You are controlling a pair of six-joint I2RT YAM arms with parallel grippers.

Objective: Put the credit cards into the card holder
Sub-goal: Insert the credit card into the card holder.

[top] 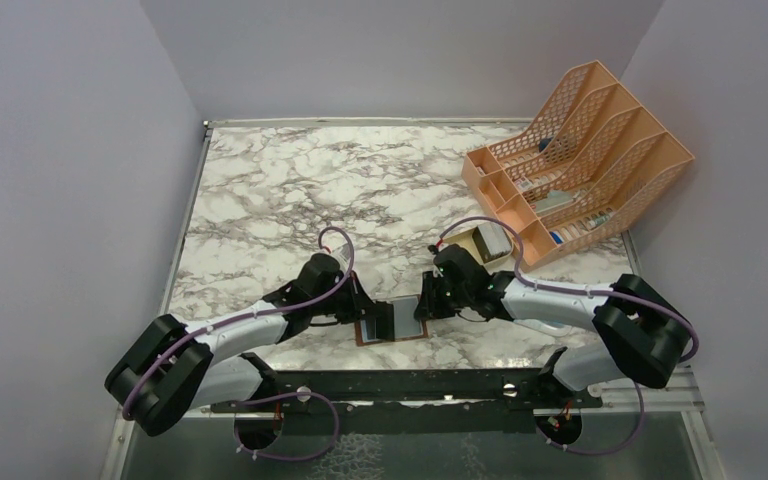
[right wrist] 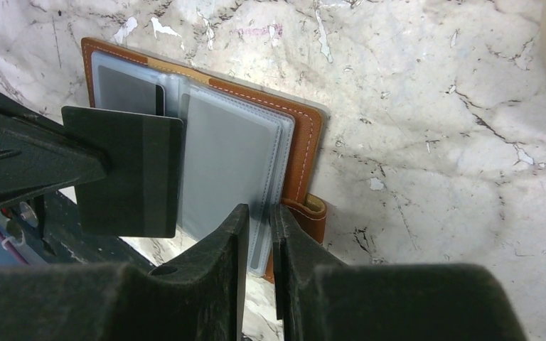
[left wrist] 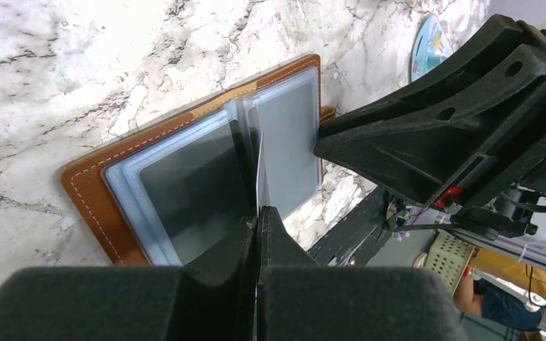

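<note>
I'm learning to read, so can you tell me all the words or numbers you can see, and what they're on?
No text here reads clearly.
On the dark credit card: no text showing.
On the card holder: no words or brand showing.
On the round blue disc: coloured print, too blurred.
The faint pink mark on the table: unreadable.
In the orange file rack: labels too small.
</note>
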